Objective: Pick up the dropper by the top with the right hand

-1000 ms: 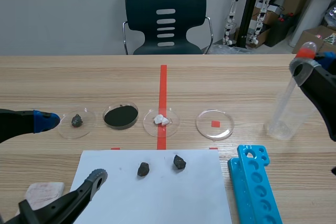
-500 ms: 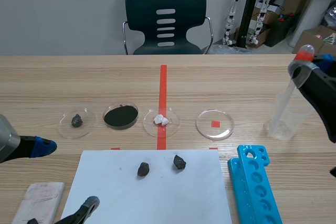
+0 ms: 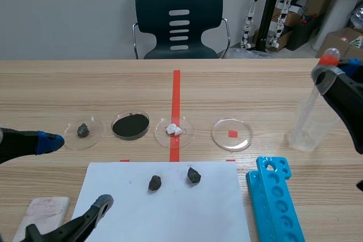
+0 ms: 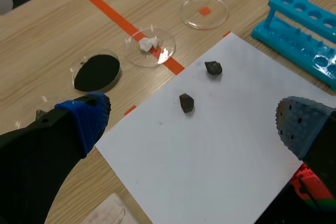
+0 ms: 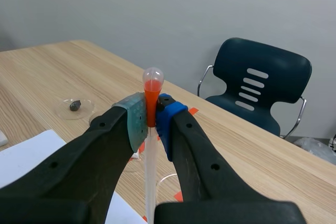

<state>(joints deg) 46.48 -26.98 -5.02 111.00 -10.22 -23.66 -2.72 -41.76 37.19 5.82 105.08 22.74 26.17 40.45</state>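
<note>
The dropper point(image 3: 310, 105) is a clear tube with an orange-red bulb, leaning in a clear glass cup point(image 3: 302, 139) at the table's right. My right gripper point(image 3: 330, 71) is shut on the dropper just under the bulb. In the right wrist view the bulb of the dropper point(image 5: 153, 81) sticks up above my right gripper point(image 5: 150, 115), and the stem runs down between the fingers. My left gripper point(image 3: 75, 172) hangs open over the near left of the table, holding nothing; in its own view the left gripper point(image 4: 194, 124) is spread wide above the white paper point(image 4: 210, 145).
A row of petri dishes crosses the table's middle: dark stone point(image 3: 83, 131), black powder point(image 3: 130, 125), white bits point(image 3: 174, 130), an empty dish point(image 3: 232, 134). Two dark stones point(image 3: 155, 182) lie on the white sheet point(image 3: 170, 213). A blue tube rack point(image 3: 278, 202) stands at the front right, and a pale pad point(image 3: 42, 210) lies at the front left.
The left gripper dipped toward the table's near edge, then came back up a little, staying open. The right gripper and the dropper have barely moved.
</note>
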